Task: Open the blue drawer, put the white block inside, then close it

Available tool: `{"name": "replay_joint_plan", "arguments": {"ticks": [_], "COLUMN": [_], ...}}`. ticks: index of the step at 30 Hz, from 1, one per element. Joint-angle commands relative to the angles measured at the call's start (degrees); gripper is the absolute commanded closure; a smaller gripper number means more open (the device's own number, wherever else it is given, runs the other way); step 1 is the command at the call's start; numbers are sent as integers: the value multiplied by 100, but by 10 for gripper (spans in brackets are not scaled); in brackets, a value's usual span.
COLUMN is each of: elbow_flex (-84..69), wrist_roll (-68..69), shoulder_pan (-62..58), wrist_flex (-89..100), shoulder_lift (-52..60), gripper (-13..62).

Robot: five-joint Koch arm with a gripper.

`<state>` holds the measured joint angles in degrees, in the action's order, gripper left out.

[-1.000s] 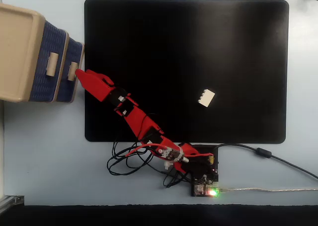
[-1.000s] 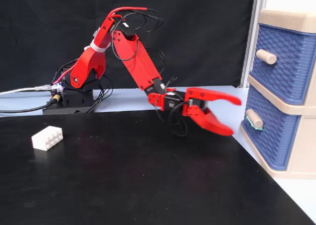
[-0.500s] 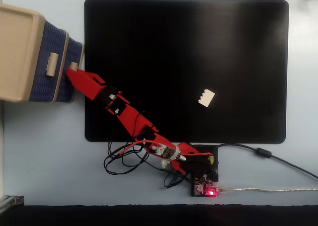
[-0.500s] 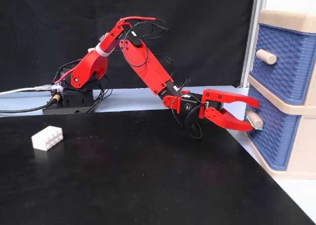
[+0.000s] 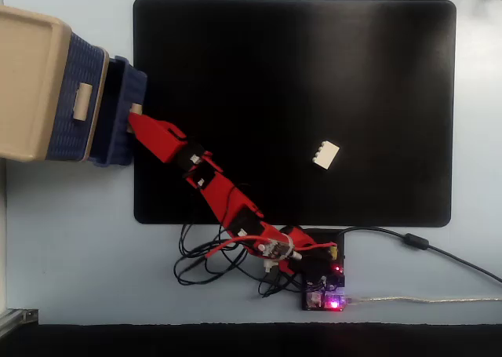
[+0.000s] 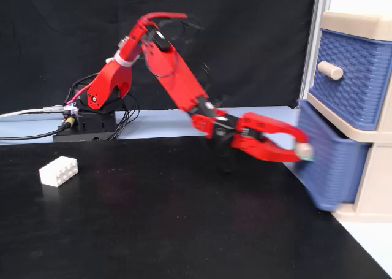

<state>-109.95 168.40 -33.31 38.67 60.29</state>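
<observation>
The blue drawer is the lower one in a beige cabinet. It stands pulled partly out and looks blurred in the side-on fixed view. My red gripper reaches to the drawer's front, its two jaws shut on the small beige handle. The white block, a small studded brick, lies on the black mat, far from the gripper and the drawer.
The upper blue drawer is closed, with its beige handle sticking out. The arm's base with its board and cables sits at the mat's edge.
</observation>
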Motion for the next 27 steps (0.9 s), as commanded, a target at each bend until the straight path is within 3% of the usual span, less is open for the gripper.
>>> {"name": "replay_joint_plan", "arguments": {"ticks": [1,5,9,10,11,12,14,18,21,25,27], "elbow_flex": [-1318,-2760,-2936,-2892,-2883,-2909,-2927,-2760,-1564,501,1318], "wrist_roll": [79,79,62,35,26,0,-167,-1380,-2725,-5054,-6829], "shoulder_pan": [-18,-149,-176,-193,-255,-360,-686,-1450,-2048,-3164,-4351], "wrist_flex": [483,1037,1020,1020,1002,993,668,-2725,-6434,-10661,-11962], "shoulder_lift": [993,1714,1784,1811,1890,2118,3006,5045,6214,6381,6144], "gripper": [577,577,562,504,368,279,191,188,188,187,185]}}
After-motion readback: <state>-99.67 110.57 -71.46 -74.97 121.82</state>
